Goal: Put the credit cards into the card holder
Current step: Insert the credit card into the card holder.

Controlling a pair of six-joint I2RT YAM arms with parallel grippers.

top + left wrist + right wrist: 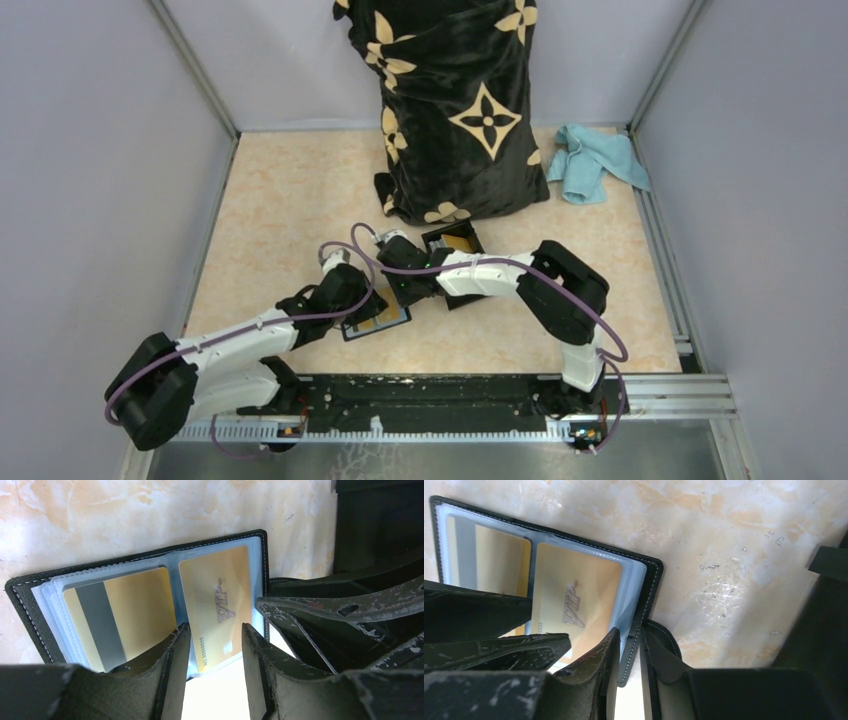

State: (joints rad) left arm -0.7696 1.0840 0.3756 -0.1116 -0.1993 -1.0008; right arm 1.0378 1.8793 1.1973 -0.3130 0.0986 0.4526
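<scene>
The black card holder lies open on the table, in the top view under both grippers. Its clear sleeves hold two orange-gold credit cards: one with a grey stripe and a "VIP" card that lies fully inside its sleeve. My left gripper is open, its fingers straddling the VIP card's near end. My right gripper is slightly open at the card holder's right edge, beside the strap tab. No light blue card is in view.
A rigid black box with a gold card in it stands just behind the grippers. A large black pillow with gold flowers is at the back. A teal cloth lies at the back right. Walls enclose the table.
</scene>
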